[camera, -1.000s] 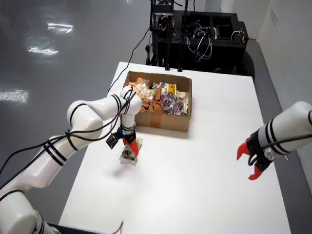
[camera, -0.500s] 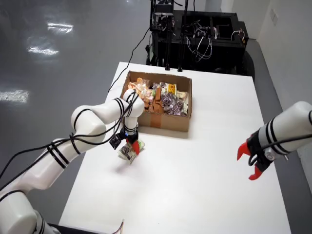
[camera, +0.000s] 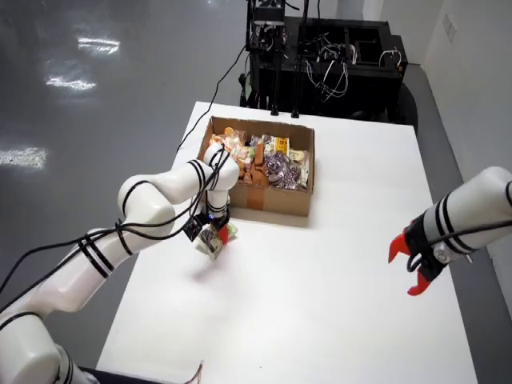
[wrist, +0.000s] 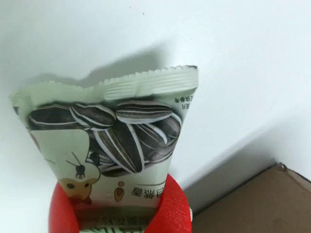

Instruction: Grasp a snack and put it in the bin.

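Note:
In the view from above, my working gripper (camera: 220,234) on the left arm hangs just in front of the cardboard bin (camera: 272,202), shut on a pale green sunflower-seed packet (camera: 211,242) that is lifted off the white table (camera: 320,288). The view that rides on the gripper shows the seed packet (wrist: 112,141) pinched between my red fingers (wrist: 170,206), with its crimped top edge pointing away. A corner of the bin (wrist: 257,204) shows at the lower right there. The bin holds several snack packs (camera: 260,160).
A second arm with a red gripper (camera: 412,260) stays still at the right edge of the table in the view from above. Black equipment with cables (camera: 320,56) stands behind the table. A small cable end (camera: 194,374) lies at the table's near edge.
The gripper has carried the packet up and slightly toward the bin, and the packet has lifted off the table. The right arm has not moved.

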{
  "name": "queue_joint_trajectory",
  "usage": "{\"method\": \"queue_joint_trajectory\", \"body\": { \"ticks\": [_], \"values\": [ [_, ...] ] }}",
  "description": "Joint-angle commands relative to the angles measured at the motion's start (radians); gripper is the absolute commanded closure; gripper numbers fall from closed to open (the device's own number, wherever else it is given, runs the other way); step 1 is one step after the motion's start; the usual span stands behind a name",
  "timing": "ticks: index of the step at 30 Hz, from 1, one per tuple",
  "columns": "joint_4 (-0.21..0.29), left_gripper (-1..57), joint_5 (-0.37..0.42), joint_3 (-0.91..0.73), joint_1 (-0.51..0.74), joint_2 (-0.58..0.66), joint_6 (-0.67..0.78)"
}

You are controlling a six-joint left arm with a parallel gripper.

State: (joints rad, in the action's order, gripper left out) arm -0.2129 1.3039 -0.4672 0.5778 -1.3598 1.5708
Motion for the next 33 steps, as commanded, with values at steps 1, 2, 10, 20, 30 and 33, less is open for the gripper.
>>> {"method": "queue_joint_trajectory", "body": {
  "ticks": [1,2,10,20,30,33],
  "values": [
    [0.000,35.6,0.000,0.007,0.009,0.001,0.000],
    [0.000,36.2,0.000,0.010,0.011,0.001,0.000],
    [-0.024,38.5,0.002,0.008,0.033,0.039,0.000],
    [-0.127,39.9,0.001,-0.176,0.056,0.254,0.000],
    [-0.207,40.1,-0.001,-0.211,0.086,0.353,0.000],
    [-0.223,40.1,-0.002,-0.189,0.093,0.360,0.000]
  ]
}}
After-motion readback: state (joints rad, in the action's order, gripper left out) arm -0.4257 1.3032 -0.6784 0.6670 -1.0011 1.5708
